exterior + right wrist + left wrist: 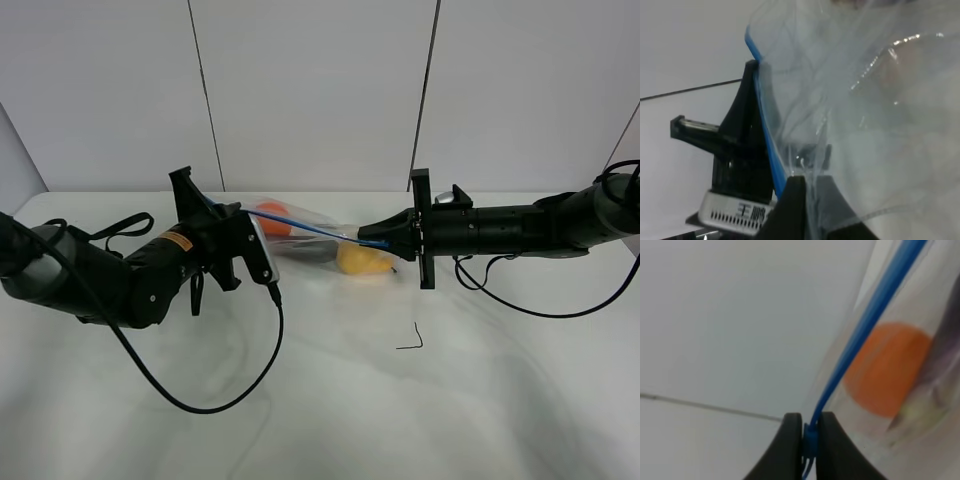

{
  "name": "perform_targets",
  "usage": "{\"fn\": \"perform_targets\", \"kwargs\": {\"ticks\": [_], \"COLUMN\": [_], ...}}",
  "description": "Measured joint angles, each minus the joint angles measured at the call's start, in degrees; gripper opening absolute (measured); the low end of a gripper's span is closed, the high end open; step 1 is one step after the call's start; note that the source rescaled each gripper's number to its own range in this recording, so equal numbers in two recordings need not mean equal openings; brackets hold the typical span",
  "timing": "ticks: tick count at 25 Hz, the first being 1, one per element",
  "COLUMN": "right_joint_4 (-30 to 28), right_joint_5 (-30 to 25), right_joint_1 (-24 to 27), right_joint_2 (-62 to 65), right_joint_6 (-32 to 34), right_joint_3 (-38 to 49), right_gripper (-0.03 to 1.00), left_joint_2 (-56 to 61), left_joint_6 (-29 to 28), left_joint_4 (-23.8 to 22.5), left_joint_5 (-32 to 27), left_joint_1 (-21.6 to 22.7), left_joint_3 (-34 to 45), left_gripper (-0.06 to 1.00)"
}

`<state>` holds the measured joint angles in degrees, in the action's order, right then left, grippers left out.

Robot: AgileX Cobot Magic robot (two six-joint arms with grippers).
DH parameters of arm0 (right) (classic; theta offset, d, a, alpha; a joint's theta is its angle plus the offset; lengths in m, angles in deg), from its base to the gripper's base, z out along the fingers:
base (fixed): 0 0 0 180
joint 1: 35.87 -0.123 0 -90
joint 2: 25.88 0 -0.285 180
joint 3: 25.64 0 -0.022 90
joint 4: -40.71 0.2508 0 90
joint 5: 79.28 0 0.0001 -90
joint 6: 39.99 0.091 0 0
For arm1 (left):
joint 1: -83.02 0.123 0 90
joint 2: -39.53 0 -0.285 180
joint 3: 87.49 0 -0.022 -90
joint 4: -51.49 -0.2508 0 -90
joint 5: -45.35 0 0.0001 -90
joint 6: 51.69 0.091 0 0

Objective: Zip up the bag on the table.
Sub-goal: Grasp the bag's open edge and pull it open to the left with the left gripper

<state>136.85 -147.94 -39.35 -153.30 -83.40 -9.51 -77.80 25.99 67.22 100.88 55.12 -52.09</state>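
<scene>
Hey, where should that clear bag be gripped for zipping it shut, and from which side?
Take the bag by its blue zipper strip, at its two ends, coming in from each side along the strip's line. It is a thin band pulled straight, so jaws can close flat across it; the left gripper and right gripper pinch it that way now.

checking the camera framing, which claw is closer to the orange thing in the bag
Left. The left claw pinches the blue zipper strip right beside the orange item; the right claw grips the bag at the strip's far end, right above the yellow item.
</scene>
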Motion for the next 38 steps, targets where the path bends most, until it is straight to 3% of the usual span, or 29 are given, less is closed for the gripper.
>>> {"fn": "perform_targets", "kwargs": {"ticks": [13, 23, 26, 31, 33, 38], "right_joint_4": [-0.26, -0.25, -0.70, -1.31, -1.30, -1.44], "right_joint_5": [-0.06, -0.12, -0.12, -0.12, -0.12, -0.12], "right_joint_1": [0.00, 0.00, 0.00, 0.00, 0.00, 0.00], "right_joint_2": [0.00, 0.00, 0.00, 0.00, 0.00, 0.00], "right_joint_6": [0.16, 0.16, 0.16, 0.16, 0.16, 0.16], "right_joint_3": [-0.16, -0.22, -0.22, -0.22, -0.22, -0.22], "right_gripper": [0.00, 0.00, 0.00, 0.00, 0.00, 0.00], "left_joint_2": [0.00, 0.00, 0.00, -0.12, -0.70, -2.72], "left_joint_6": [0.00, -3.86, -6.73, -12.46, -15.24, -23.85], "left_joint_4": [-0.31, -1.79, -2.09, -2.24, -2.04, -1.03], "left_joint_5": [1.03, 1.26, 1.46, 1.78, 2.11, 2.34], "left_joint_1": [9.68, 10.19, 10.30, 10.84, 11.04, 13.77], "left_joint_3": [0.21, 0.61, 0.66, 0.86, 0.86, 0.91], "left_gripper": [0.00, 0.00, 0.11, 0.48, 0.59, 0.67]}}
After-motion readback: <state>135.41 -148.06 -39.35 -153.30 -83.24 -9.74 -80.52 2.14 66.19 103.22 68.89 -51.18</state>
